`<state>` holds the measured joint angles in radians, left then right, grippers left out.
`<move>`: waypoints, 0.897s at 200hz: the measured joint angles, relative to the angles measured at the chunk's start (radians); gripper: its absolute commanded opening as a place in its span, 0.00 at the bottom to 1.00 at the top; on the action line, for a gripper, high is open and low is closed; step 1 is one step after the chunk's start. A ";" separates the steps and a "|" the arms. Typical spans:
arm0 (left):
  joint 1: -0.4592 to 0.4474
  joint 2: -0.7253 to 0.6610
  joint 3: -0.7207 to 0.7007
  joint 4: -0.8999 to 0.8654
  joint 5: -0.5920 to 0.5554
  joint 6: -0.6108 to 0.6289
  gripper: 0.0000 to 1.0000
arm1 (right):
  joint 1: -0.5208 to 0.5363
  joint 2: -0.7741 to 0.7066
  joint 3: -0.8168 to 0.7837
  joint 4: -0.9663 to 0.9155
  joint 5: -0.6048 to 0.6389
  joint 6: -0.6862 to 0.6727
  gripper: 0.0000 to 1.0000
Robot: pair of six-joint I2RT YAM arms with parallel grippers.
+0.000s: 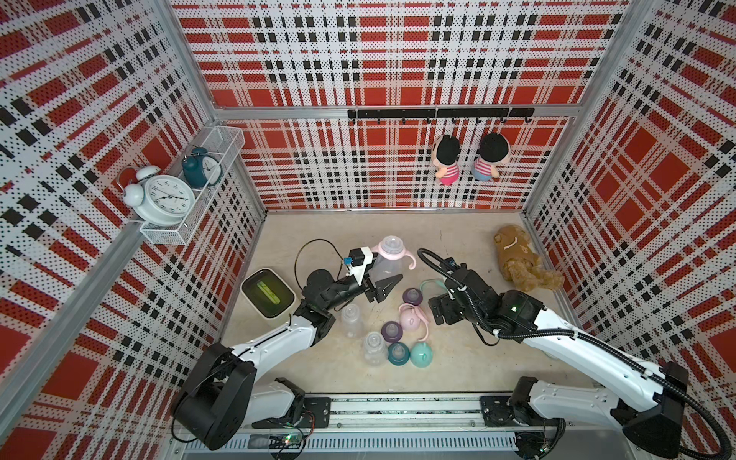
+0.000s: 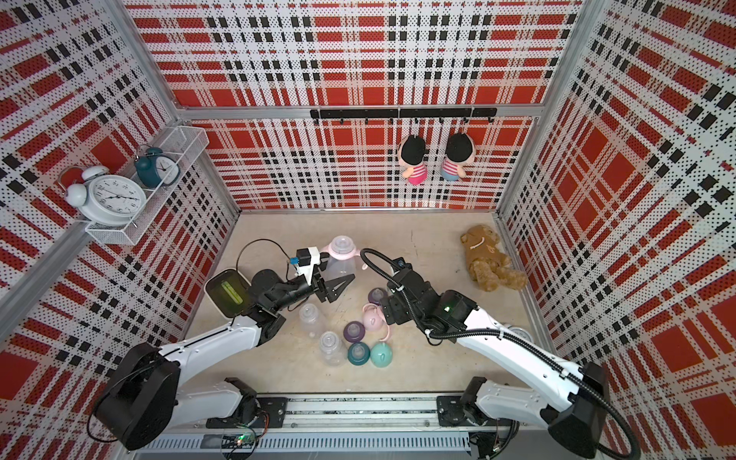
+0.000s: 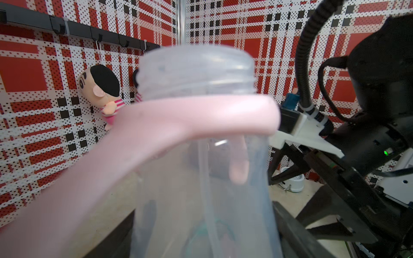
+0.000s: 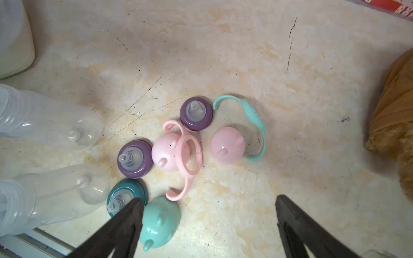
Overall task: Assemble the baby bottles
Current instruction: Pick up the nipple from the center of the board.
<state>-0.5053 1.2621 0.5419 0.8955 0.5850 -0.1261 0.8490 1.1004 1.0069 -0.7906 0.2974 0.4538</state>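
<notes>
The left claw (image 1: 381,282) is spread wide on the held bottle (image 1: 387,266), a clear one. In the left wrist view a black finger shows on each side of the bottle's lower body. The fitted pink handle ring (image 3: 201,116) sits round its neck, and the threaded mouth (image 3: 196,67) above the ring is bare. This bottle lies toward the back wall from the teal cap (image 1: 422,354), well apart from it. Its base is clear of the table.

The right claw (image 4: 207,198) hangs over the table with its jaws wide apart and nothing between them. One of its fingers (image 4: 125,221) overlaps the teal collar (image 4: 125,194), which lies against the teal cap on the left arm's side. Beyond that collar, farther to the same side, stand two clear bottles (image 4: 51,125).

Toward the back wall from the teal cap lie the other loose parts:
- a pink cap (image 4: 165,152), with the loose pink handle ring (image 4: 184,191) lying partly across it
- two purple collars (image 4: 135,158)
- a second pink cap (image 4: 228,145), farther off
- the teal handle ring (image 4: 254,116), curving round that second pink cap

All of these parts lie apart from both claws.
</notes>
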 measured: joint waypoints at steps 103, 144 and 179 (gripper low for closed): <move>0.000 -0.068 -0.036 -0.008 -0.063 -0.009 0.00 | -0.080 0.103 -0.107 0.180 -0.125 -0.035 0.89; 0.000 -0.085 -0.047 -0.016 -0.070 -0.009 0.00 | -0.095 0.260 -0.054 0.246 -0.144 -0.071 0.80; -0.003 -0.113 -0.047 -0.016 -0.071 -0.008 0.00 | -0.122 0.383 0.029 0.294 -0.186 -0.069 0.78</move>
<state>-0.5087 1.1496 0.4953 0.8795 0.5144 -0.1345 0.7273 1.4834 1.0363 -0.4961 0.1116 0.3851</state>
